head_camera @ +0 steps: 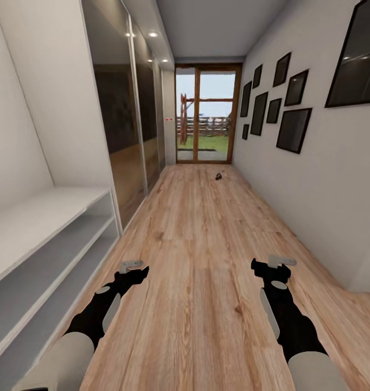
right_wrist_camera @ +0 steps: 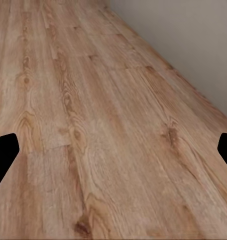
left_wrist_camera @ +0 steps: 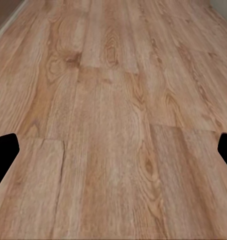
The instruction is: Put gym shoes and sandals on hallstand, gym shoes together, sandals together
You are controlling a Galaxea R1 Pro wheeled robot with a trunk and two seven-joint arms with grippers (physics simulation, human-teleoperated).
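— So, where does the robot stand?

— At one end of a long corridor, both arms held forward and low over the corridor floor (head_camera: 196, 244). The left tool (head_camera: 135, 267) and the right tool (head_camera: 277, 264) both hang above bare planks, carrying nothing.

— Released or clenched?

— Released, both. In the left wrist view the black fingertips (left_wrist_camera: 4, 152) sit far apart at the two sides of the picture, with only wood grain between them. The right wrist view gives the same: fingertips (right_wrist_camera: 4, 152) spread wide over the floor, and the grey-white wall (right_wrist_camera: 193, 45) running alongside.

— And the shoes?

— One small dark thing (head_camera: 219, 176) lies on the floor far down the corridor, near the right wall, short of the glass door (head_camera: 205, 114). It is too small to tell what it is.

— The rack?

— The hallstand (head_camera: 49, 228) runs along the robot's left: a pale bench top over two open shelf tiers, nothing lying on the parts in view. Past it stand mirrored sliding panels (head_camera: 128, 119). Dark picture frames (head_camera: 293, 129) hang on the right wall.
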